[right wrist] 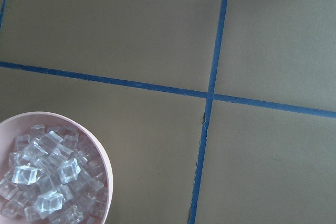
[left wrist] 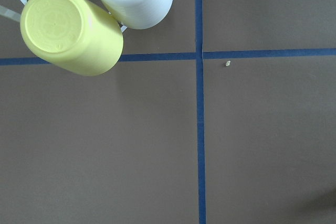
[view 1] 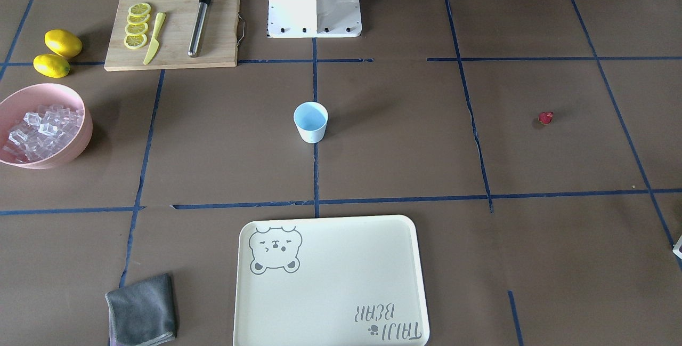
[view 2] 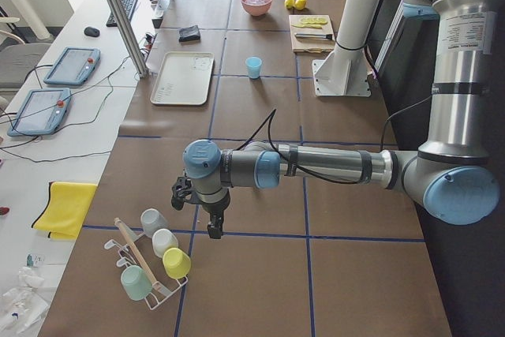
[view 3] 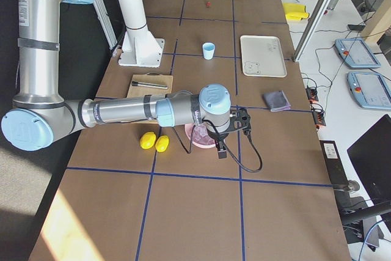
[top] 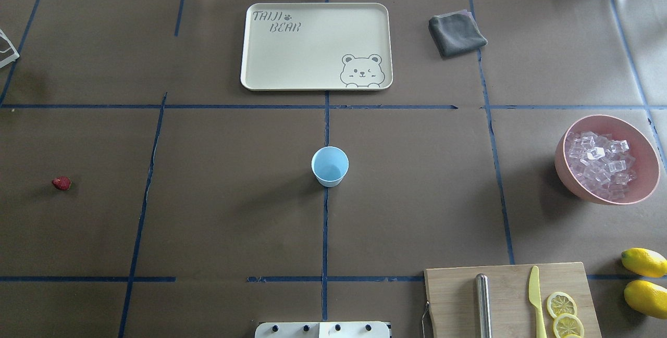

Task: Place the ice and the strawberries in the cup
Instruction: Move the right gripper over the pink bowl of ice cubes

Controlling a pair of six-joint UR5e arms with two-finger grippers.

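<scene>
The pale blue cup (top: 330,166) stands upright and empty at the table's middle, also in the front view (view 1: 310,121). The ice (top: 599,163) fills a pink bowl (top: 646,176) at the table's right, and shows in the right wrist view (right wrist: 44,177). One dark red strawberry (top: 61,183) lies alone at the far left. My left gripper (view 2: 213,226) hangs over the table's left end, far from the strawberry; I cannot tell if it is open. My right gripper (view 3: 221,151) hangs just beyond the bowl; I cannot tell if it is open.
A cream tray (top: 312,75) and a grey cloth (top: 456,33) lie at the far side. A cutting board (top: 453,296) with a knife, a metal rod and lemon slices, and two lemons (top: 645,280), sit near right. A rack of cups (view 2: 154,262) stands by my left gripper.
</scene>
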